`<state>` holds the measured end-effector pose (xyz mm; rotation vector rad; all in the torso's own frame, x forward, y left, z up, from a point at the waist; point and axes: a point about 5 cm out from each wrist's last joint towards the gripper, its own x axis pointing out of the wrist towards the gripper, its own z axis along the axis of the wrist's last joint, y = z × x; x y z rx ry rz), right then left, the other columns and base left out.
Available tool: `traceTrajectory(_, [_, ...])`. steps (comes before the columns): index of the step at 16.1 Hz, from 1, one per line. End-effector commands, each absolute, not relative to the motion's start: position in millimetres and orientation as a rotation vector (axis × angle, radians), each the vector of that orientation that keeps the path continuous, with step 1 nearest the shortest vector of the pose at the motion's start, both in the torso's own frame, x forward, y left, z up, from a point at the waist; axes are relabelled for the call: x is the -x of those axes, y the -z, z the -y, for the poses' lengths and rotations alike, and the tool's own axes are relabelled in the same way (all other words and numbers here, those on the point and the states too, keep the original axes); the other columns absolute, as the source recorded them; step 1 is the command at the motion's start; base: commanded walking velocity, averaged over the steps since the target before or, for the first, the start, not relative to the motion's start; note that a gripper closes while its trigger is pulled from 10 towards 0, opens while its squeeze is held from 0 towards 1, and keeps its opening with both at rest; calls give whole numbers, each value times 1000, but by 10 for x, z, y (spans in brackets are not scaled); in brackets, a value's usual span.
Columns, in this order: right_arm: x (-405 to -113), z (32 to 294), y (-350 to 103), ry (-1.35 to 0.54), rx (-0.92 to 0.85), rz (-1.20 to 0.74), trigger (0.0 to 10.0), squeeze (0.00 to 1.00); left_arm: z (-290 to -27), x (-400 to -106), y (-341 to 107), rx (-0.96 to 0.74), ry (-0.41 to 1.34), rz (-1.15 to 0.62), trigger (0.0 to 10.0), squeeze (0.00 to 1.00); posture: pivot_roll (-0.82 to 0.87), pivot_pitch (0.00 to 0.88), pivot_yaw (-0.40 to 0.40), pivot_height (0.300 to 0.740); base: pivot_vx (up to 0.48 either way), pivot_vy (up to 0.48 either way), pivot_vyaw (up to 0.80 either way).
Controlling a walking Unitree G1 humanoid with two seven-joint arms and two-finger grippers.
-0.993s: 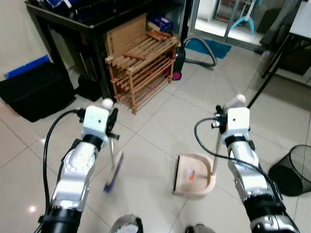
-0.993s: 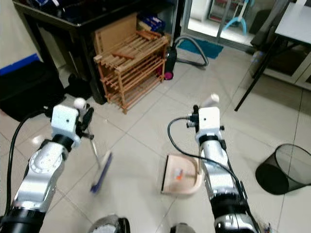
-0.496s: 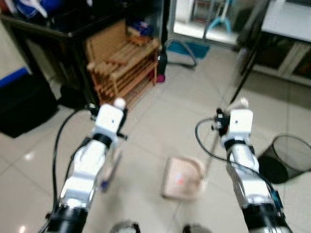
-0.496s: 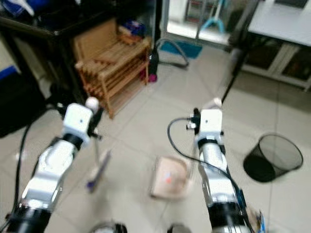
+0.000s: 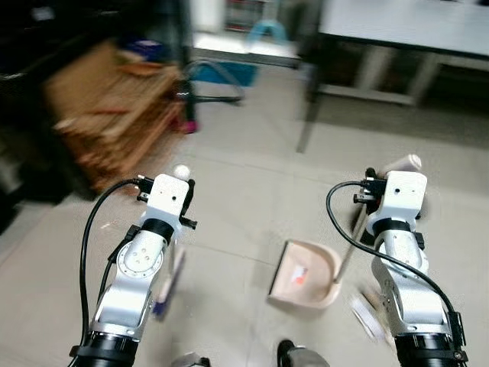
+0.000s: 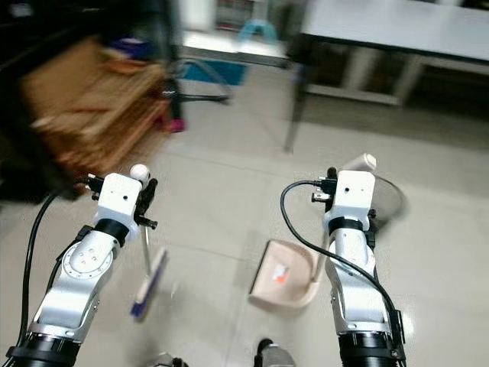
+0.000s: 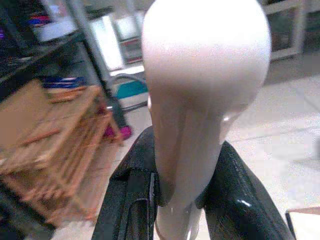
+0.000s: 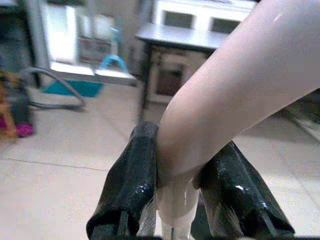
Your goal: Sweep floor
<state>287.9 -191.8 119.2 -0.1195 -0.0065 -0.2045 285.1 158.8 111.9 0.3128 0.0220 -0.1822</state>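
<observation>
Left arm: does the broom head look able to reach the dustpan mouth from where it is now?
Probably yes. The left hand is shut on the broom handle, and the broom head sits on bare tile beside the dustpan, which the right hand holds by its handle. Nothing lies between them.

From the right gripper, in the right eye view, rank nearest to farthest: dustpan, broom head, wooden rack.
1. Dustpan, on the floor just below the right gripper.
2. Broom head, across on the robot's left.
3. Wooden rack, far left by the wall.
</observation>
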Motion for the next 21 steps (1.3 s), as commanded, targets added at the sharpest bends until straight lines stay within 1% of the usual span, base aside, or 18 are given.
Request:
traceTrajectory(1, [-2891, 1913, -1350, 207, 131, 58, 10000, 0, -1588, -2841, -1232, -334, 181, 21, 10000, 0, -8, 28, 22, 740, 0, 0, -800])
traceTrajectory(3, [-2921, 1848, -1344, 175, 134, 53, 10000, 0, -1581, -2862, -1249, -325, 173, 32, 10000, 0, -3, 33, 19, 740, 0, 0, -800])
traceTrajectory(5, [-2970, 1727, -1315, 122, 128, 22, 10000, 0, -1580, -2937, -1357, -280, 149, 105, 10000, 0, -17, 37, 30, 740, 0, 0, -800])
traceTrajectory(6, [-2970, 1700, -1313, 116, 127, 20, 10000, 0, -1581, -2964, -1358, -269, 142, 98, 10000, 0, -19, 38, 34, 740, 0, 0, -800])
traceTrajectory(10, [-2919, 1754, -1255, 161, 120, -10, 10000, 0, -1507, -3003, -1386, -264, 168, 99, 10000, 0, -13, 27, 32, 740, 0, 0, -800])
traceTrajectory(14, [-3001, 1775, -1309, 157, 126, -1, 10000, 0, -1482, -3012, -1355, -291, 185, 97, 10000, 0, -9, 21, 23, 740, 0, 0, -800])
traceTrajectory(21, [-2959, 1861, -1252, 187, 125, -35, 10000, 0, -1490, -3111, -1372, -297, 187, 97, 10000, 0, -26, 7, 36, 740, 0, 370, -800])
